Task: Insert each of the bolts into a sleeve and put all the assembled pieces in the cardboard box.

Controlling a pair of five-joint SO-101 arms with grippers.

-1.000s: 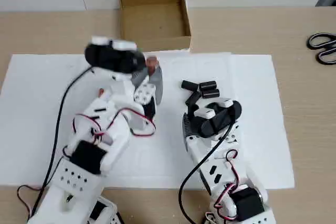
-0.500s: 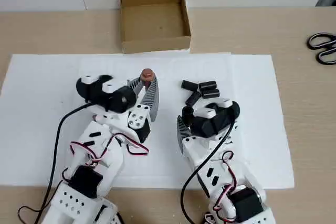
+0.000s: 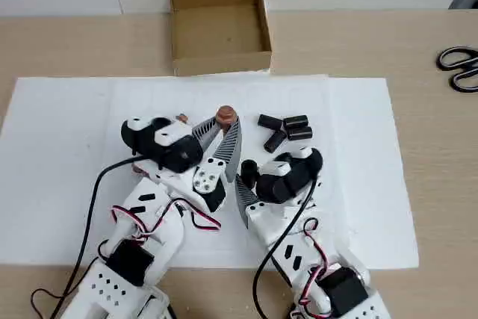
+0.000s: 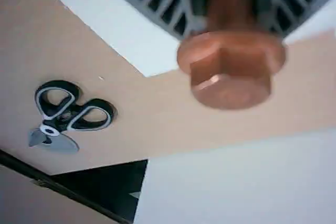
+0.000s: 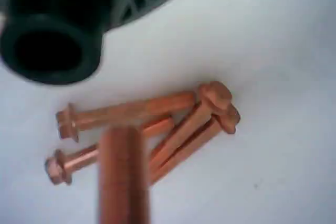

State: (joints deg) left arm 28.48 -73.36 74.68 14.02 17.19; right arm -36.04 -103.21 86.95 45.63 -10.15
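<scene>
Near white sheet [image 3: 60, 147] middle: left gripper [image 3: 225, 126] pinches copper bolt [image 4: 231, 66].
Right gripper [image 3: 245, 183]: grips black sleeve [image 5: 50, 51], bore presented, likely for insertion.

High view overhead; wrist views close; left shares scissors [image 4: 79, 114].

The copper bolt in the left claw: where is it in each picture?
High view: bolt in the left claw, head up, over the white paper.
Left wrist view: its head close up, scissors beyond.
Right wrist view: blurred shaft in front of the loose bolts, likely the same bolt.
Shared landmark: the white paper.
</scene>
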